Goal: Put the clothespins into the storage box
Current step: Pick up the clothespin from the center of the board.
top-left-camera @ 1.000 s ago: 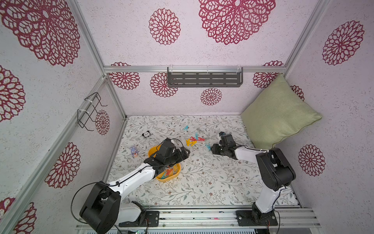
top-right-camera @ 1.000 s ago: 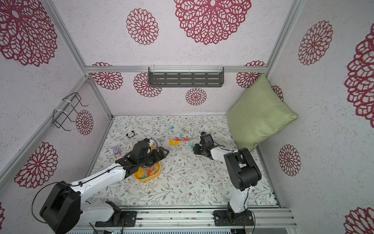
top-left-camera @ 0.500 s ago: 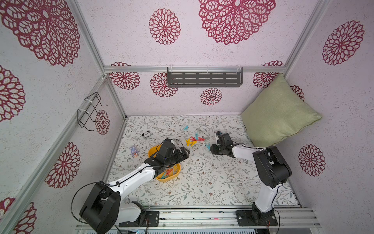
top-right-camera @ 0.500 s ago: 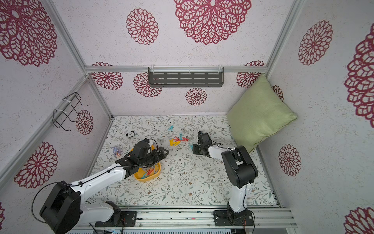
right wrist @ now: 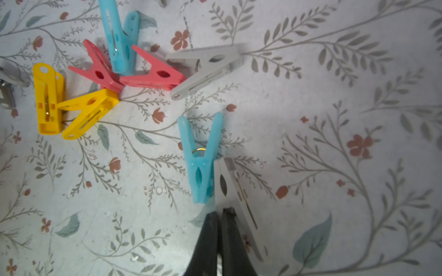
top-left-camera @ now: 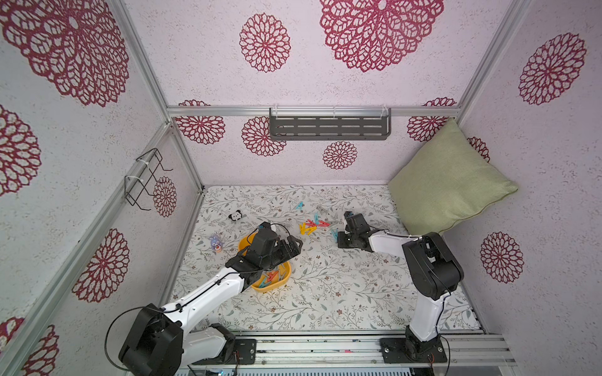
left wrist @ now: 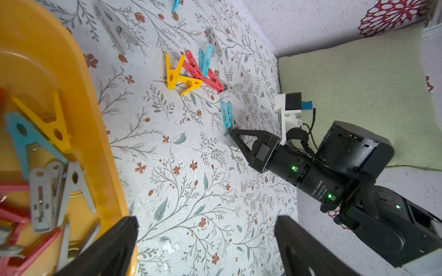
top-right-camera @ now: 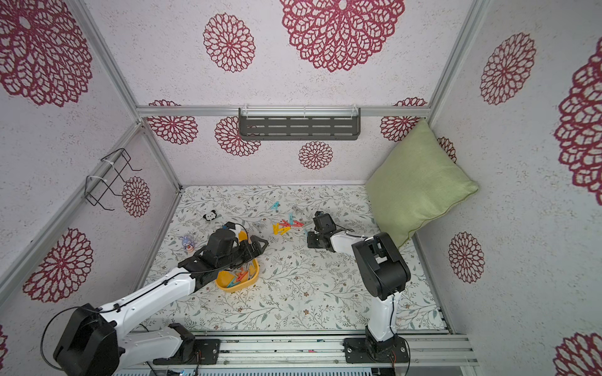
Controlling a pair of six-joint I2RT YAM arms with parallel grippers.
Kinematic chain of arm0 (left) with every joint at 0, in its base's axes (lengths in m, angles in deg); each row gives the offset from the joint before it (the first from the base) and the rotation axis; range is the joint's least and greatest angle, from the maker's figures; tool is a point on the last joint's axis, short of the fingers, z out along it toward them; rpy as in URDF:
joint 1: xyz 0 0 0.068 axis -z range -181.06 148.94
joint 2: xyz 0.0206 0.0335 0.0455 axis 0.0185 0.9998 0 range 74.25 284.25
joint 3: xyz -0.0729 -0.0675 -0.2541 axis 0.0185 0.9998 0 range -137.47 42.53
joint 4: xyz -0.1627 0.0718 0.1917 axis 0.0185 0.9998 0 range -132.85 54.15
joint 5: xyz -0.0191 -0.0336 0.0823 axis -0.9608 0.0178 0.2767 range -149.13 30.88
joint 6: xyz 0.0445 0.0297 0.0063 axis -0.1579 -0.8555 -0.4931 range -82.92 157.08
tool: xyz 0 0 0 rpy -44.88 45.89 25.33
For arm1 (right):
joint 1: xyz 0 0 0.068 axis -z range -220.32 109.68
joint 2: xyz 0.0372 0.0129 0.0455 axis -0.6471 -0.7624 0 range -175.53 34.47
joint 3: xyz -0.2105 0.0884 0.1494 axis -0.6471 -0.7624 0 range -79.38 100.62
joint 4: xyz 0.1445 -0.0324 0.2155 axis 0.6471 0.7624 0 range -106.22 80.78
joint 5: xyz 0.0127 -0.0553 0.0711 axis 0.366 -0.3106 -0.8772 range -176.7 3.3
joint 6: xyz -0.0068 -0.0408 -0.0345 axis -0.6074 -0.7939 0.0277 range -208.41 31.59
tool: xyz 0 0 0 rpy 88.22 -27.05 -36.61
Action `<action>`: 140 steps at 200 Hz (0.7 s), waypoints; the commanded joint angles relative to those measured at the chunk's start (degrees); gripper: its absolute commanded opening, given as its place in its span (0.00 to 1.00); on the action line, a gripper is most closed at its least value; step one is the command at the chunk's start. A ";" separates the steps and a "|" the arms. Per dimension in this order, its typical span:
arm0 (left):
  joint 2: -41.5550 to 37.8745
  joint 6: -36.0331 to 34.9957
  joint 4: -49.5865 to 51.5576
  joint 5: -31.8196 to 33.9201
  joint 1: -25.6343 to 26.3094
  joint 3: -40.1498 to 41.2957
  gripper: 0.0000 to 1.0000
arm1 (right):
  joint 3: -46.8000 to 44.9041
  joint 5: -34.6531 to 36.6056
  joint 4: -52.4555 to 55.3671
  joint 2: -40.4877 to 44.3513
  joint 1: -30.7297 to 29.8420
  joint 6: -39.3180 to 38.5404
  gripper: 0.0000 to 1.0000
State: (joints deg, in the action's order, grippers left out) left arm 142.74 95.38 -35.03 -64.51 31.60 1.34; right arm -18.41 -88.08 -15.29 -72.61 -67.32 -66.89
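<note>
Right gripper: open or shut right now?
Shut. In the right wrist view the right gripper has its black fingers pressed together, tips against a grey clothespin; whether it pinches it, cannot tell.

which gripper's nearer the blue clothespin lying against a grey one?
Right. The right gripper is shut right beside the blue clothespin, at the grey clothespin touching it. The left gripper is open by the storage box, across the mat.

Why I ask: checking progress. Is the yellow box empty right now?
No: in the left wrist view the yellow box holds several clothespins, yellow, blue, grey and red.
</note>
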 commanded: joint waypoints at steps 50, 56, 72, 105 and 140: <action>-12.84 -3.39 9.90 0.88 -8.27 2.97 0.97 | 6.69 1.10 4.27 7.44 -8.74 0.17 0.05; -14.11 -3.54 10.78 0.43 -9.80 3.32 0.97 | 7.58 0.72 4.34 7.14 -9.83 0.27 0.05; -17.05 -4.52 13.54 -0.64 -13.52 3.83 0.97 | 10.27 -0.80 4.56 5.84 -12.78 0.74 0.05; -21.46 -7.04 18.46 -3.67 -22.15 4.82 0.97 | 17.74 -3.75 5.39 1.21 -19.66 1.16 0.05; -24.79 -8.12 20.52 -8.29 -31.94 7.53 0.97 | 27.47 -6.19 7.44 -6.18 -25.70 1.33 0.05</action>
State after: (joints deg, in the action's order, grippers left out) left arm 119.73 89.48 -18.14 -68.58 4.94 6.76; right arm 3.90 -91.49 -10.17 -74.78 -89.95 -66.32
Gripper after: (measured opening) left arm 0.975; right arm 0.061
